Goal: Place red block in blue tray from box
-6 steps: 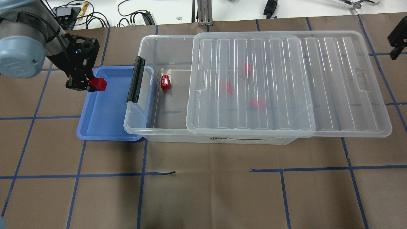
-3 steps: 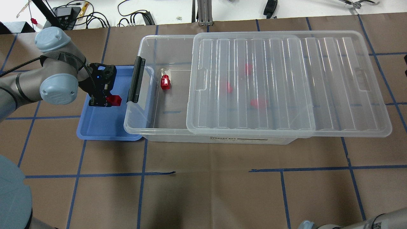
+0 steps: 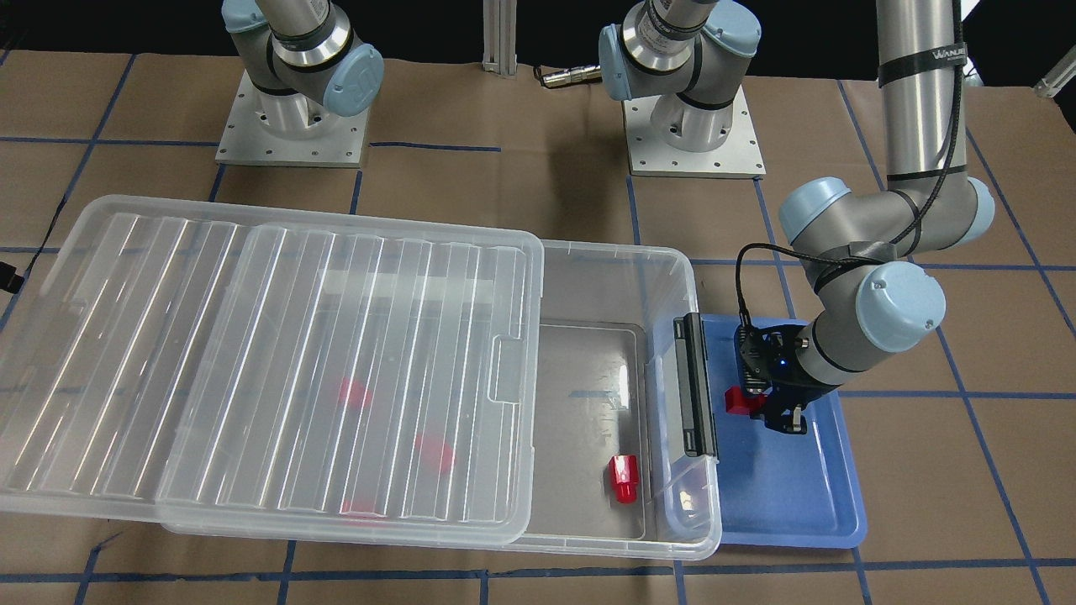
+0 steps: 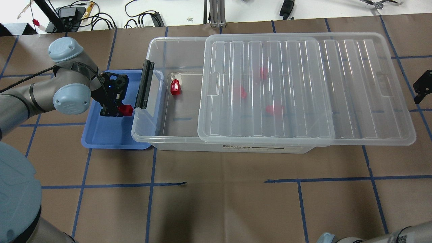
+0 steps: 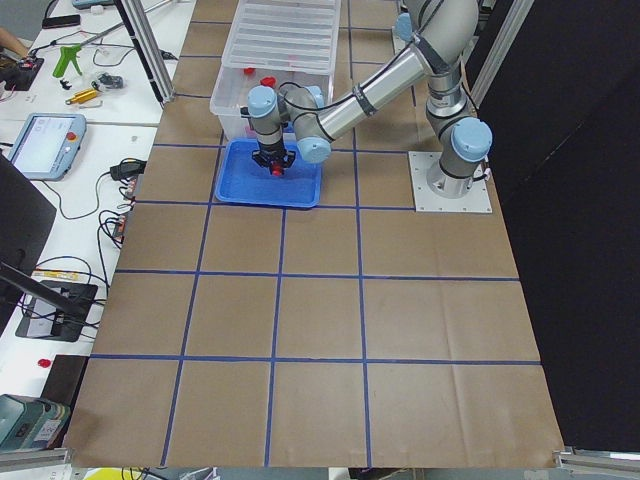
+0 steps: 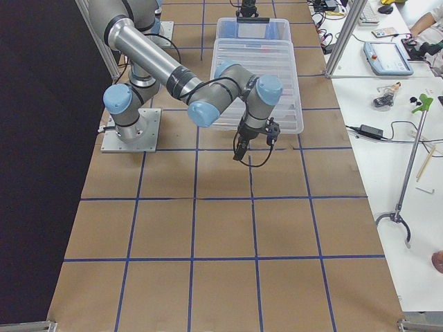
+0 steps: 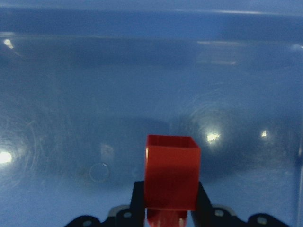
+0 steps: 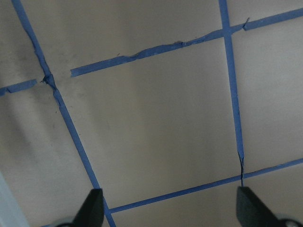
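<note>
Clear plastic makes up your big box (image 4: 148,116), with its lid (image 4: 303,87) covering most of it, and the blue tray (image 4: 104,136) sits beside its open end. Your right claw (image 8: 170,208) is spread wide past the box's other end. Your left claw (image 4: 120,111) hangs low over the tray, clamped on the red block (image 4: 127,109).

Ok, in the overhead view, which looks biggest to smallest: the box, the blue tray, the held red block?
Largest: the box.
Middle: the blue tray.
Smallest: the red block.
</note>
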Robot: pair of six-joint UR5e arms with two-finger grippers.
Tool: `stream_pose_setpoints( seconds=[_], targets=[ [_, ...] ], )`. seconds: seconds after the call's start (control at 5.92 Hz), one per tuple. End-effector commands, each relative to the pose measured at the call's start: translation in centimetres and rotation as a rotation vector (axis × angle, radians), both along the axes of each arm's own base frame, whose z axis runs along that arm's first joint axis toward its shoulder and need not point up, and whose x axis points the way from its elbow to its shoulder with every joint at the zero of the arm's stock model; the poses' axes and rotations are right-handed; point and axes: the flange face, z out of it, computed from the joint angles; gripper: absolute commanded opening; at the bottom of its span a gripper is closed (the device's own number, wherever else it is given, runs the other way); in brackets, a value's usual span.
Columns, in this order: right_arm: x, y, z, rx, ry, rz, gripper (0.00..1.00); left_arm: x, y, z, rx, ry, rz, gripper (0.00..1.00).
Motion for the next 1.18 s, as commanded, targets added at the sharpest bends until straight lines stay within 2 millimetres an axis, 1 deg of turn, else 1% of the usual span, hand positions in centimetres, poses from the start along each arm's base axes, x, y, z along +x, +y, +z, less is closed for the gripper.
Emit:
stream_pose_setpoints(
  seconds=[0.0, 0.17, 0.34, 0.51, 0.68, 0.84, 1.01],
  targets=[
    [3.2, -0.4, -0.2, -0.008, -0.038, 0.040, 1.00, 0.1, -0.2, -0.6, 0.006, 0.001, 0.001, 0.43],
    [6.0, -1.2, 0.1, -0.012, -0.037, 0.088, 1.00, 0.2, -0.7, 0.0, -0.007, -0.004, 0.006, 0.97],
    [7.0, -0.9, 0.2, -0.013, -0.038, 0.098, 1.00, 0.1, -0.7, 1.0, -0.021, -0.009, 0.009, 0.98],
    [8.5, -0.6, 0.0, -0.016, -0.057, 0.115, 1.00, -0.1, -1.5, 4.0, -0.047, -0.014, 0.009, 0.98],
    [10.7, -1.0, -0.1, -0.023, -0.073, 0.147, 1.00, -0.7, -1.4, 9.2, -0.011, -0.006, 0.047, 0.98],
    [12.3, -1.3, -0.1, -0.022, -0.076, 0.177, 1.00, -1.1, -0.2, 15.7, -0.015, -0.004, 0.070, 0.98],
    [14.4, -1.7, 0.1, -0.027, -0.076, 0.215, 1.00, -1.7, 1.8, 20.5, -0.008, 0.003, 0.083, 0.98]
  ],
)
